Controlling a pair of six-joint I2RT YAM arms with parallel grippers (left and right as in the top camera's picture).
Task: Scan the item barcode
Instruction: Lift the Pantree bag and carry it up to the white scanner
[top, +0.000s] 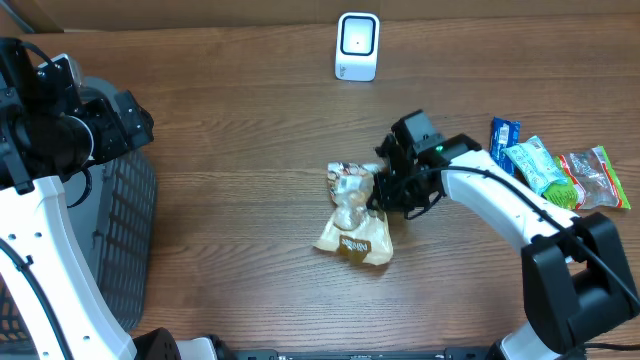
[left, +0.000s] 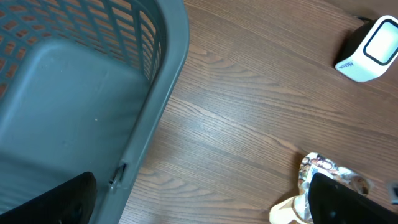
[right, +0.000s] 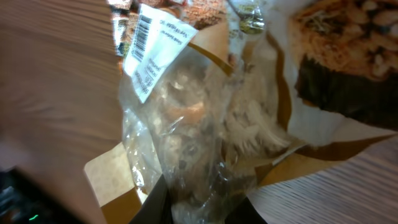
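The item is a crinkled clear-and-tan snack bag (top: 352, 215) being lifted off mid-table. My right gripper (top: 378, 192) is shut on its right edge. In the right wrist view the clear plastic of the bag (right: 205, 124) is pinched between the two dark fingers of the gripper (right: 202, 205), and a white barcode label (right: 152, 46) faces up at the bag's far end. The white scanner (top: 357, 45) stands at the back of the table, apart from the bag. My left gripper (left: 199, 208) is open and holds nothing, hovering by the basket rim, with the bag (left: 320, 169) and the scanner (left: 371, 50) off to its right.
A grey mesh basket (top: 125, 230) fills the left side of the table, its rim (left: 158, 106) just below the left gripper. At the far right lie a blue packet (top: 504, 135), a green packet (top: 535, 165) and a red-and-clear packet (top: 595, 178).
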